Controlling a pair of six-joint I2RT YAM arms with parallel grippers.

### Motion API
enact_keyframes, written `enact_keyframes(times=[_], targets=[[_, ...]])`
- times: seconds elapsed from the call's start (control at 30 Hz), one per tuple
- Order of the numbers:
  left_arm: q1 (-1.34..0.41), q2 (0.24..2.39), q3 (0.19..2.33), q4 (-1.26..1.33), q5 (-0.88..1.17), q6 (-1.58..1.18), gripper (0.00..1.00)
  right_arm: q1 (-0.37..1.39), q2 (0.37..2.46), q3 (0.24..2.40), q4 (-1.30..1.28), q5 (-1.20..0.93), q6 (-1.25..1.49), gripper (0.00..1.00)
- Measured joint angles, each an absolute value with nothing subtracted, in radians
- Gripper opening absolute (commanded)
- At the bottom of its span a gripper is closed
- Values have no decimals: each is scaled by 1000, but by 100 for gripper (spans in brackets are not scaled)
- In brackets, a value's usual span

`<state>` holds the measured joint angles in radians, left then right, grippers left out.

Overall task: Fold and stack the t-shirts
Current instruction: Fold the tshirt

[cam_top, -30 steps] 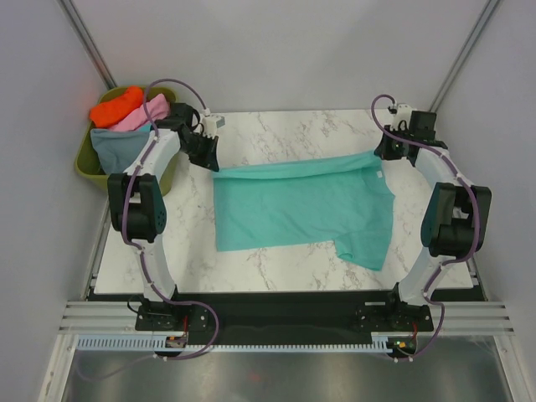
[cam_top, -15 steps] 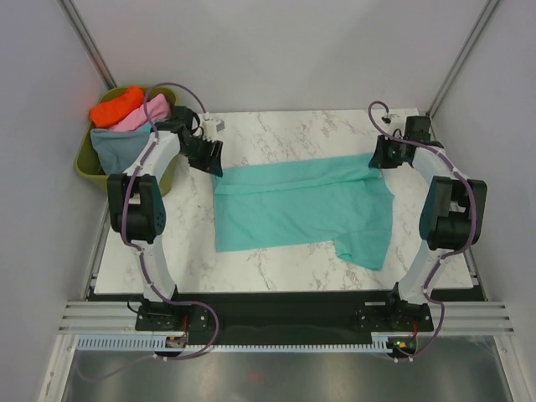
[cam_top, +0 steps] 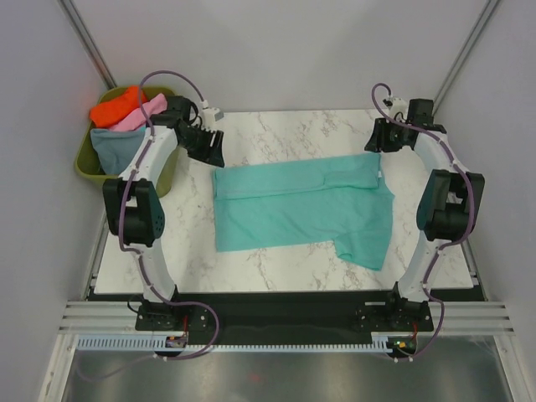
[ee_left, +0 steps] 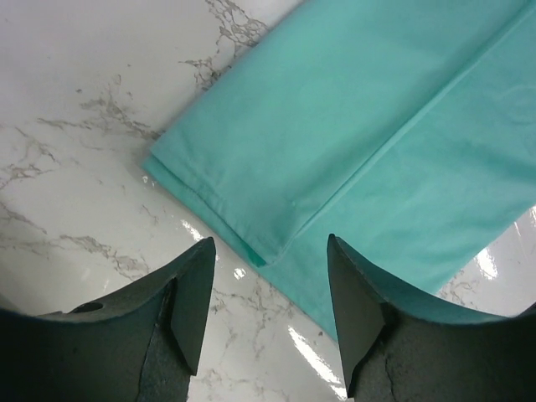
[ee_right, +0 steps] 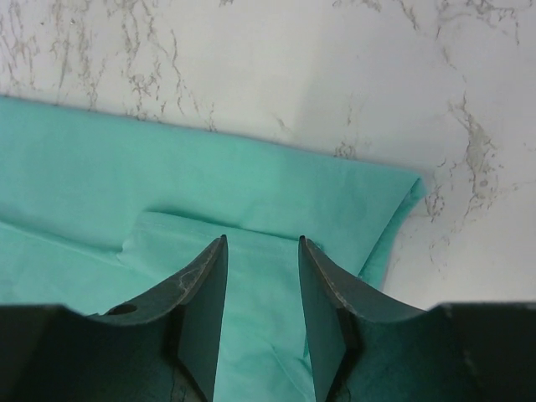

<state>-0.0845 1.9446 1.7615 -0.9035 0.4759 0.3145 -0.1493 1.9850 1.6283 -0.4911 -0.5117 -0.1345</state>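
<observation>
Hovering with jaws apart, the left gripper [ee_left: 268, 244] and right gripper [ee_right: 262, 241] are hanging over the folded upper edge of the soft teal-green cloth t-shirt [cam_top: 301, 209], centre frame; next pinches should be catching both layers.

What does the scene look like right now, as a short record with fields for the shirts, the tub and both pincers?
on table: teal-green t-shirt, far edge folded over
tub: olive-green tub beside the far left corner
in tub: orange t-shirt, pink t-shirt, slate blue-grey t-shirt, bunched
left pincer: open, above shirt's far left corner, empty
right pincer: open, above shirt's far right corner, empty
</observation>
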Motion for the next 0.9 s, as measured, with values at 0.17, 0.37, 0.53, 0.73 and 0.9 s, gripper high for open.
enact_keyframes(times=[0.17,0.37,0.53,0.73,0.9], targets=[[-91,2069,1819,-900,476,313,63,-150,2129,1711,-505,-517,-119,45],[-107,2143,1822,-904,476,305,62,-152,2220,1736,-554,-518,-114,44],[-121,2149,1822,-903,483,290,61,-152,2221,1736,-569,-518,-115,42],[-131,2169,1822,-902,505,270,61,-152,2221,1717,-609,-520,-127,39],[-138,2205,1822,-902,517,254,61,-152,2196,1658,-662,-534,-147,37]])
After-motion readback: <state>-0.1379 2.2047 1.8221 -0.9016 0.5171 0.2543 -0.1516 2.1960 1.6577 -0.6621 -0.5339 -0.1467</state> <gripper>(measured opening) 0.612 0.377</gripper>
